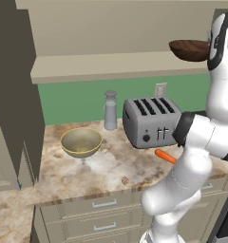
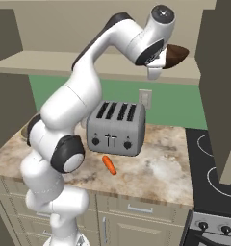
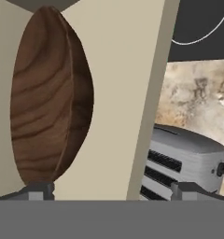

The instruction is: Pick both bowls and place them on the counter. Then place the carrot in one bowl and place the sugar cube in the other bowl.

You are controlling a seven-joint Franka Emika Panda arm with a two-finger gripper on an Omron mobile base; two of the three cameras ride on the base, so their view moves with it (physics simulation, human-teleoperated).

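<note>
Two bowls: beige bowl (image 1: 80, 141) on counter (image 1: 49, 173), wooden bowl (image 1: 189, 49) on shelf (image 1: 111, 66). One carrot (image 2: 109, 165). Gripper (image 3: 111, 191) spread wide, empty.

The wooden bowl (image 3: 51, 98) shows dark brown wood with wavy grain and a soft satin sheen. The bench (image 1: 106, 163) looks like mottled beige-and-brown polished stone. The toaster (image 2: 116, 129) is brushed grey metal with dark knobs. The deep bowl (image 1: 81, 142) is smooth, glazed beige-olive. The shelf (image 1: 111, 66) is plain matt beige. The carrot (image 2: 109, 165) is smooth, bright orange.
</note>
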